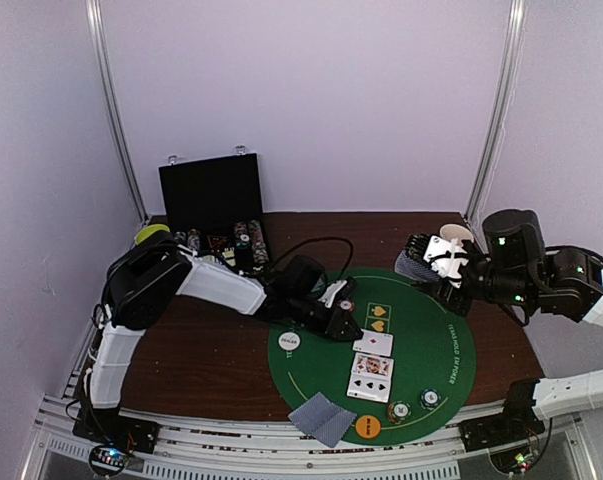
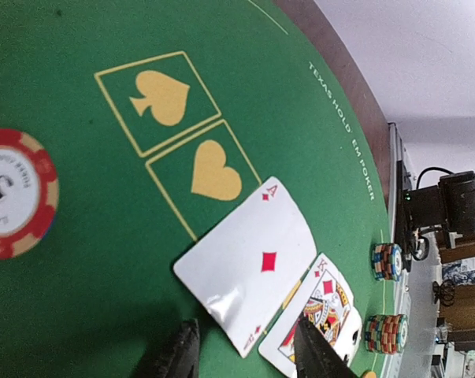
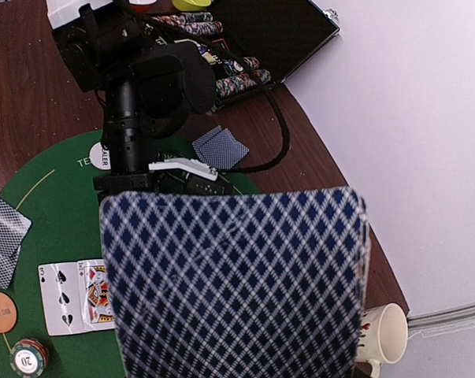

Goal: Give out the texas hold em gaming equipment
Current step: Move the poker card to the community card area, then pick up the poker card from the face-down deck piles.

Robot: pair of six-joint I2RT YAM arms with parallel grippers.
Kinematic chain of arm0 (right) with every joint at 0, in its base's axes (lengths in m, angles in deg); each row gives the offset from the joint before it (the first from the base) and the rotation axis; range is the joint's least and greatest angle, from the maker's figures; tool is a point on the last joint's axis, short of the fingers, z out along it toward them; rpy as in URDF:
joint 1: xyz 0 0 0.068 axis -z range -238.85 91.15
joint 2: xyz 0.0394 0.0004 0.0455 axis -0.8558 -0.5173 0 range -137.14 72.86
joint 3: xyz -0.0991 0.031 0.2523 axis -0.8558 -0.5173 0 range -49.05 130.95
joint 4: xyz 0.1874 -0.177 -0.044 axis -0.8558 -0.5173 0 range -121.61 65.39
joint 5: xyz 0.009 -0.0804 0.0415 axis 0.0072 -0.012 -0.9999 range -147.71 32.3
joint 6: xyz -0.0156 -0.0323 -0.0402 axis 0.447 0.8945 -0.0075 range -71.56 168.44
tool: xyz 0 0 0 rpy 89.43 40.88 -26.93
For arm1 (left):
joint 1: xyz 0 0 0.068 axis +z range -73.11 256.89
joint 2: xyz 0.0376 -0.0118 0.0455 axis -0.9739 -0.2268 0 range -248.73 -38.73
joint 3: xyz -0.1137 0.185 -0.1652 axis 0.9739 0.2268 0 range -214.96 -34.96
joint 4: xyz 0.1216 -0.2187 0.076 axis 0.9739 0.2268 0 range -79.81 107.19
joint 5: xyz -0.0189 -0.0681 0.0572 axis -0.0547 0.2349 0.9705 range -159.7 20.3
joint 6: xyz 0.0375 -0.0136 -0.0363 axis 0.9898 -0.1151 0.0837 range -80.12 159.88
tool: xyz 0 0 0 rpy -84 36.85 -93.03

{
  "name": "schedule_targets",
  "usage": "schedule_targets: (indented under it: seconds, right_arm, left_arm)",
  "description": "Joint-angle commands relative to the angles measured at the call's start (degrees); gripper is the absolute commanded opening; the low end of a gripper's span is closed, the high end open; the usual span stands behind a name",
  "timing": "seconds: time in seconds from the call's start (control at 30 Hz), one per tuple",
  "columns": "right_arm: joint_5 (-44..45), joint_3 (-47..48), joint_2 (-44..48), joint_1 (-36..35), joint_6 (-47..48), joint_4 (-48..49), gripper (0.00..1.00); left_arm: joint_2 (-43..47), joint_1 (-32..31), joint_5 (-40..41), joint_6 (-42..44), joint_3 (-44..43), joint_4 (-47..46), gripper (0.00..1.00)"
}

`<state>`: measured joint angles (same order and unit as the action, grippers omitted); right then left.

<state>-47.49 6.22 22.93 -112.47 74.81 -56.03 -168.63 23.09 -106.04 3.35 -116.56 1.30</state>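
White-shelled left arm and right arm, bulky black joints, looping black cable; left end effector black-fingered.

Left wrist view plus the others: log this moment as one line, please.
left gripper: open over ace of diamonds | ace of diamonds: face up on green mat | right gripper: shut on card stack
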Motion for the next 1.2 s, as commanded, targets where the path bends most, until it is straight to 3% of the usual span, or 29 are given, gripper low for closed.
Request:
schedule_targets:
  seconds: [0.0,0.17,0.43,0.7,1.17]
  right_arm:
    - [-0.07,1.95,0.33,0.15,-0.65,-0.34,0.45]
    - [-1.02,2.49,-1.33,-0.01,-0.78,-0.19,0.44]
    - [-3.89,2.74,-2.90,-0.76,-0.68,2.95,0.44]
    - [-4.45,2.84,-4.31,-1.50,-0.54,4.30,0.44]
    - [-4.33,3.06,-5.76,-2.26,-0.37,5.22,0.44]
  left_arm:
    - [9.74,0.83,6.63,2.69,3.53,2.27,0.46]
    - [22.48,0.96,14.06,6.04,5.75,2.47,0.60]
    - [33.57,1.95,1.01,4.85,5.91,-8.87,0.95]
    - [27.60,-0.93,0.55,10.83,-5.14,7.22,0.96]
    - [23.33,-3.59,1.61,12.44,-10.92,9.96,0.91]
